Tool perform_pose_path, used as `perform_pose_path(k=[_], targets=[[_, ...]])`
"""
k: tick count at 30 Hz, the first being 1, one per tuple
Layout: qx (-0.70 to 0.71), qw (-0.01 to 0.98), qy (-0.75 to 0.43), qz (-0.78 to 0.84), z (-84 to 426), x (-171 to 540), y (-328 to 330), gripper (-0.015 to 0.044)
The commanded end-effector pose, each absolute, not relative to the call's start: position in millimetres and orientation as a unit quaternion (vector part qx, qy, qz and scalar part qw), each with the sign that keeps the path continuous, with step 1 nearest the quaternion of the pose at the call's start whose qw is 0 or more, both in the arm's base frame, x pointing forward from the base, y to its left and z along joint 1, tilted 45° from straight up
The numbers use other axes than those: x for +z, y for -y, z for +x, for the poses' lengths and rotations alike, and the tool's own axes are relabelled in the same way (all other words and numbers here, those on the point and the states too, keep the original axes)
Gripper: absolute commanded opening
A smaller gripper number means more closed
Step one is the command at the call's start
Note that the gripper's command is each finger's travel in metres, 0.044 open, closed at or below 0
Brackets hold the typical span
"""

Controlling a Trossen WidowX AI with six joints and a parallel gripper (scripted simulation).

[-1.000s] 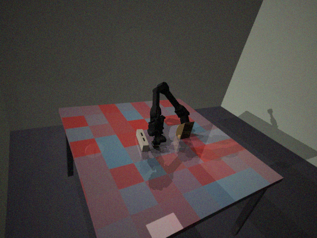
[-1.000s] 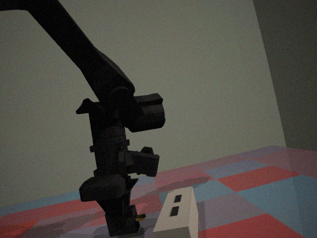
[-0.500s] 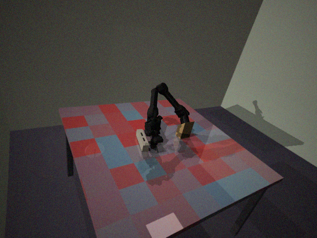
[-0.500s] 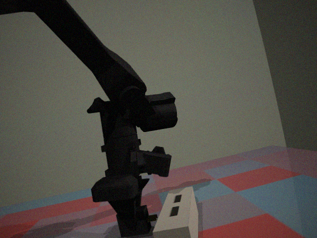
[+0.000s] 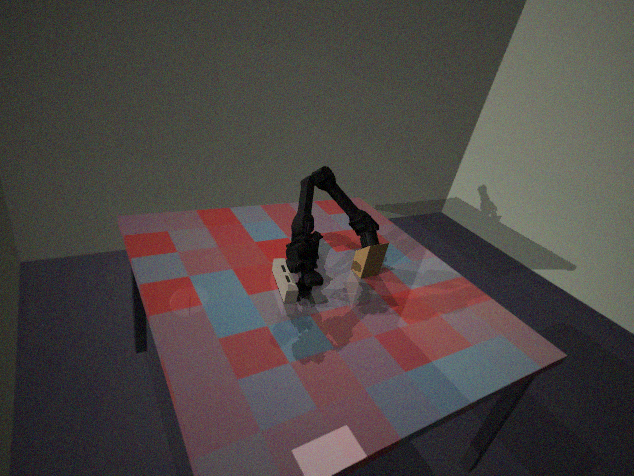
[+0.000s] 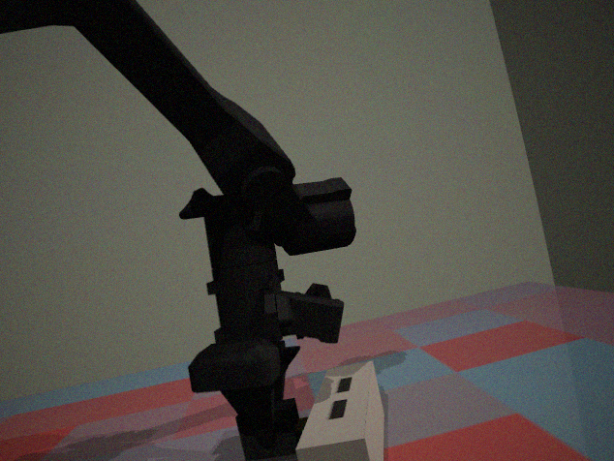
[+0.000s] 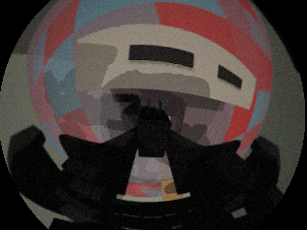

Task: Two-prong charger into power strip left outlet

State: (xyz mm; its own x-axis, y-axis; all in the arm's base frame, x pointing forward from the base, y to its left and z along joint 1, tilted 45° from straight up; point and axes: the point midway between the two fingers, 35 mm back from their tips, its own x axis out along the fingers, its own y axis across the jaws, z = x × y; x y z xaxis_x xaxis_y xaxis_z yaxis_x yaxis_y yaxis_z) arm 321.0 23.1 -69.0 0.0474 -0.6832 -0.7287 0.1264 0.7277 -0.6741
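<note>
Gripping the stiff, probably light two-prong charger (image 7: 153, 132) by its body in my closed fingers (image 5: 305, 294) (image 6: 267, 442), I hold it beside the power strip (image 5: 287, 292) (image 6: 347, 426) (image 7: 214, 82), minding its slim, easily bent prongs.

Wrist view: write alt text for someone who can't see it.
The tool grips a dark two-prong charger, its prongs pointing toward a pale power strip with two dark openings, not plugged in. Beneath lies a red, blue and mauve patchwork table top.
</note>
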Motion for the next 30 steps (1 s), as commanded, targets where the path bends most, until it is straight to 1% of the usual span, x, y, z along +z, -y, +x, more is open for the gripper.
perform_pose_path(k=[1,30], targets=[[-0.294,0.687,-0.625,-0.226,321.5,-68.5,-22.5,0.0],[-0.294,0.688,-0.624,-0.226,329.2,-66.7,-21.9,0.0]])
